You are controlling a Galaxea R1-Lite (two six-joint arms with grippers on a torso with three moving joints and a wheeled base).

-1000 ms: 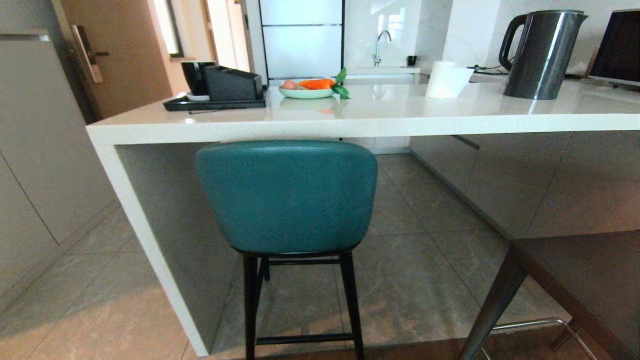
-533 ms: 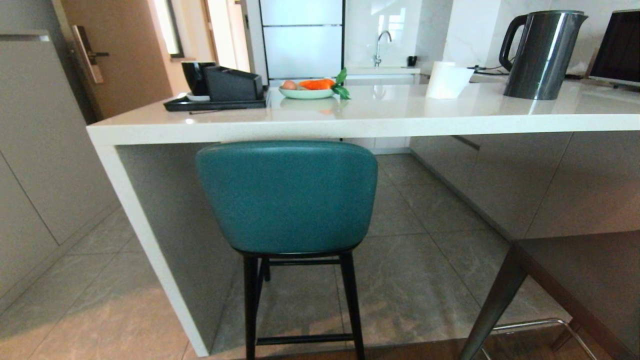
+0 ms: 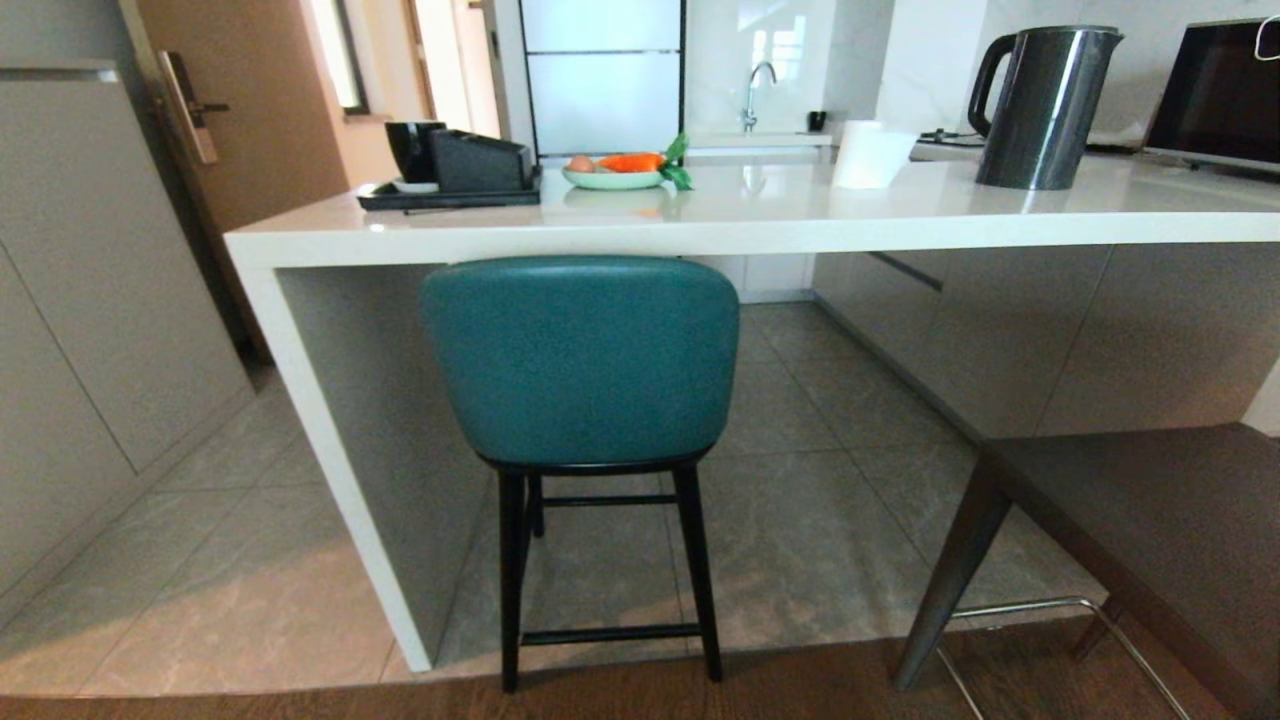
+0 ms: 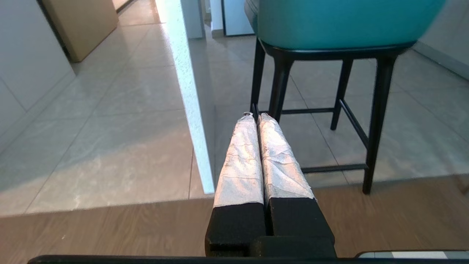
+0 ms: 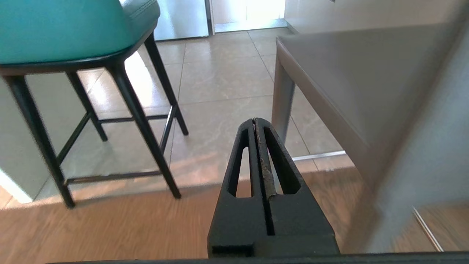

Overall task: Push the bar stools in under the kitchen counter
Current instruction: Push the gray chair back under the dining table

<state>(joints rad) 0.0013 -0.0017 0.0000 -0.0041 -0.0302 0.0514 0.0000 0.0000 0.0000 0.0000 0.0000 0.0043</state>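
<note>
Teal stool [image 3: 580, 365] tucked at counter [image 3: 700, 225]; grey stool [image 3: 1140, 540] out from it, at right.

Left to right, head view: counter's white end leg [image 3: 330, 470] stands on the tiles, teal stool just right of it, back top level with the slab's front edge, black legs straddling the tile/wood floor line. On the counter: black tray [image 3: 450, 195], plate [image 3: 612, 178] with a carrot, paper roll [image 3: 868, 155], kettle [image 3: 1040, 105]. Grey stool sits low right, nearer the camera, chrome footrest [image 3: 1040, 610] visible. Neither arm in head view. Left gripper [image 4: 256, 117]: taped fingers pressed together, empty, low above wood floor, pointing at the teal stool's legs. Right gripper [image 5: 254, 121]: fingers closed, empty, between the two stools.
</note>
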